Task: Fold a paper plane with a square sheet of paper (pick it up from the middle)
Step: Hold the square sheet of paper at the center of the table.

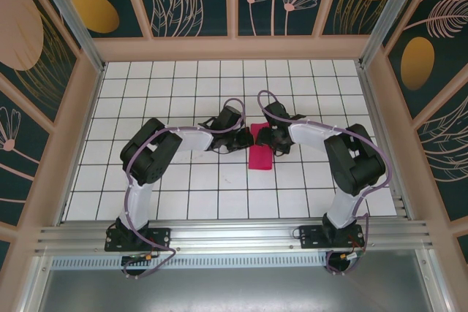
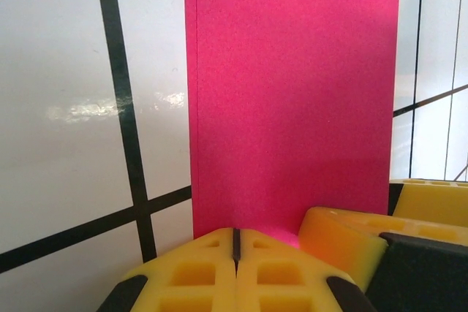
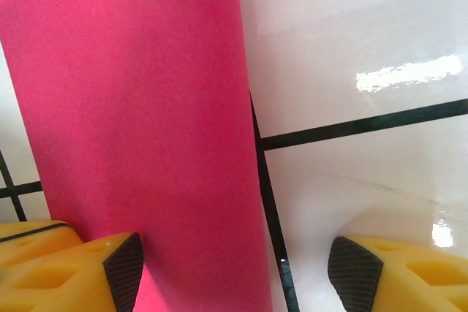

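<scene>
Magenta-red square sheet of paper (image 1: pixel 260 153), folded, sits between the closed left gripper (image 2: pixel 235 245) and wide-spread right gripper (image 3: pixel 238 264). Its far edge apparently curls up, so unpinned layers may spring apart.

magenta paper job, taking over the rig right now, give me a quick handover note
Left gripper: jaws shut, tips at the near edge of the thin magenta-red paper sheet; cannot tell if it pinches it.
Right gripper: jaws open, straddling the paper's side edge.
Paper: mid white tiled table, a narrow rectangle, apparently folded in half, one end bowed.
Left to do: nose and wing folds; no plane shape yet.
</scene>
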You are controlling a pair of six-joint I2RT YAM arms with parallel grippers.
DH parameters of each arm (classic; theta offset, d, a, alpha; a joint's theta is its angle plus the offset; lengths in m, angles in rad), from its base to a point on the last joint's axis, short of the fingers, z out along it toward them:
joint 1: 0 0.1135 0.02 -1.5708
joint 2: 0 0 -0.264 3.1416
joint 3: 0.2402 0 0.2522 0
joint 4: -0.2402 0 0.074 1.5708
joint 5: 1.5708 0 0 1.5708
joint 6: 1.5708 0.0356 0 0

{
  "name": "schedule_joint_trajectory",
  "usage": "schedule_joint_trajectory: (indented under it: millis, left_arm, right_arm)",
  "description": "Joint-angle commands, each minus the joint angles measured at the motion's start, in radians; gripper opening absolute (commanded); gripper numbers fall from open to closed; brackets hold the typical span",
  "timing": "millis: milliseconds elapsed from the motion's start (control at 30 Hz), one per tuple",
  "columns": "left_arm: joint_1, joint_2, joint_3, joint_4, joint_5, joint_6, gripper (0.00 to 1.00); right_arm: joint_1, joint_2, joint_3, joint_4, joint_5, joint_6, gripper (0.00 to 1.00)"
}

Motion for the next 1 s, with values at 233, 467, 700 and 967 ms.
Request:
schedule_joint_trajectory:
  millis: [233,467,700,967]
  left_arm:
    - [-0.01,0.043,0.034,-0.087,-0.038,0.035,0.0]
    - [-0.012,0.051,0.03,-0.09,-0.036,0.041,0.0]
    - [-0.014,0.052,0.025,-0.095,-0.047,0.045,0.0]
    - [-0.014,0.054,0.028,-0.097,-0.05,0.049,0.0]
  right_arm:
    - [0.012,0.1,-0.005,0.075,-0.047,0.002,0.75]
    - [0.01,0.05,0.005,0.073,-0.064,-0.006,0.76]
    - [-0.018,-0.127,-0.014,0.084,-0.073,-0.015,0.79]
    - [-0.062,-0.242,-0.13,0.226,-0.269,0.012,0.48]
